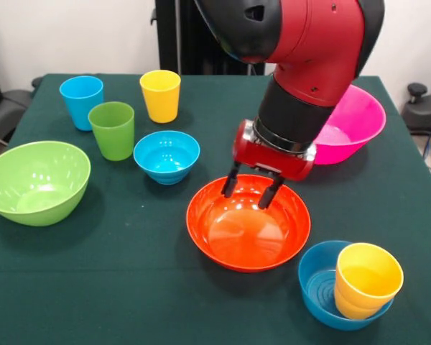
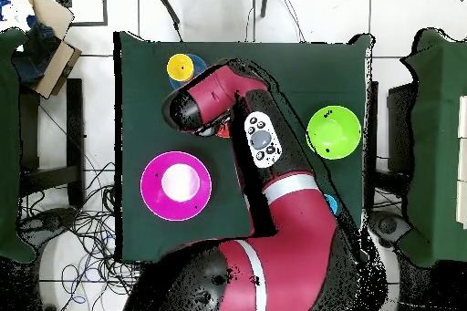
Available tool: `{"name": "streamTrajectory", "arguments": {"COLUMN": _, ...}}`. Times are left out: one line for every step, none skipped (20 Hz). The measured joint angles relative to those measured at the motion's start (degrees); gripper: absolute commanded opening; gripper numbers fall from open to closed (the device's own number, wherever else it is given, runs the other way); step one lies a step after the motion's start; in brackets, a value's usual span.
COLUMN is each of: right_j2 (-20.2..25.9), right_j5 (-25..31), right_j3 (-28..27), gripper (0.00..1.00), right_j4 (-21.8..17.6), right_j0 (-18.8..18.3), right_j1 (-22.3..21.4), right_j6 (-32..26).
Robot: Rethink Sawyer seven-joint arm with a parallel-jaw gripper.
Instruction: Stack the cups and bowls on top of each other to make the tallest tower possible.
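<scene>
- The tool (image 1: 251,191) hangs open over the far rim of the orange bowl (image 1: 248,224), gripping nothing.
- No tower: the pink bowl (image 1: 355,122), lime bowl (image 1: 36,181) and one blue bowl (image 1: 167,155) sit apart on the table (image 1: 129,287).
- The squat yellow-orange cup (image 1: 367,279) rests inside the other blue bowl (image 1: 320,287).
- Light blue cup (image 1: 81,101), green cup (image 1: 113,129) and yellow cup (image 1: 161,95) stand together.

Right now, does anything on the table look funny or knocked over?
Nothing is knocked over or spilled. One thing stands out: the squat yellow-orange cup sits tilted inside a small blue bowl, leaning on its rim. The gripper hangs open over the orange bowl.
</scene>
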Motion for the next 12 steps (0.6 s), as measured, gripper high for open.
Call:
{"name": "streamTrajectory", "arguments": {"right_j2": 0.2, "right_j5": 0.0, "right_j3": 0.2, "gripper": 1.0, "right_j4": 1.4, "right_j0": -0.4, "right_j1": 0.0, "right_j6": 0.0}}
{"name": "streamTrajectory", "arguments": {"right_j2": 0.4, "right_j5": 0.0, "right_j3": 0.5, "gripper": 1.0, "right_j4": 2.7, "right_j0": -0.8, "right_j1": -0.1, "right_j6": 0.0}}
{"name": "streamTrajectory", "arguments": {"right_j2": 0.6, "right_j5": 0.0, "right_j3": 0.8, "gripper": 1.0, "right_j4": 4.8, "right_j0": -1.5, "right_j1": -0.2, "right_j6": 0.0}}
{"name": "streamTrajectory", "arguments": {"right_j2": 0.6, "right_j5": -0.1, "right_j3": 0.9, "gripper": 1.0, "right_j4": 6.8, "right_j0": -2.1, "right_j1": -0.2, "right_j6": 0.0}}
{"name": "streamTrajectory", "arguments": {"right_j2": 0.6, "right_j5": -0.2, "right_j3": 0.9, "gripper": 1.0, "right_j4": 7.7, "right_j0": -2.4, "right_j1": -0.1, "right_j6": 0.0}}
{"name": "streamTrajectory", "arguments": {"right_j2": 0.6, "right_j5": -0.8, "right_j3": 0.9, "gripper": 1.0, "right_j4": 9.5, "right_j0": -3.1, "right_j1": -0.1, "right_j6": 0.0}}
{"name": "streamTrajectory", "arguments": {"right_j2": 0.6, "right_j5": -1.2, "right_j3": 0.9, "gripper": 1.0, "right_j4": 10.3, "right_j0": -3.4, "right_j1": 0.0, "right_j6": 0.0}}
{"name": "streamTrajectory", "arguments": {"right_j2": 0.6, "right_j5": -2.0, "right_j3": 0.9, "gripper": 1.0, "right_j4": 11.3, "right_j0": -4.0, "right_j1": 0.1, "right_j6": 0.0}}
{"name": "streamTrajectory", "arguments": {"right_j2": 0.6, "right_j5": -2.4, "right_j3": 0.9, "gripper": 1.0, "right_j4": 11.8, "right_j0": -4.2, "right_j1": 0.2, "right_j6": 0.0}}
{"name": "streamTrajectory", "arguments": {"right_j2": 0.6, "right_j5": -3.0, "right_j3": 0.9, "gripper": 1.0, "right_j4": 12.3, "right_j0": -4.4, "right_j1": 0.3, "right_j6": 0.0}}
{"name": "streamTrajectory", "arguments": {"right_j2": 0.6, "right_j5": -4.1, "right_j3": 0.9, "gripper": 1.0, "right_j4": 13.4, "right_j0": -4.8, "right_j1": 0.6, "right_j6": 0.0}}
{"name": "streamTrajectory", "arguments": {"right_j2": 0.6, "right_j5": -5.3, "right_j3": 0.9, "gripper": 1.0, "right_j4": 14.6, "right_j0": -5.3, "right_j1": 1.2, "right_j6": 0.0}}
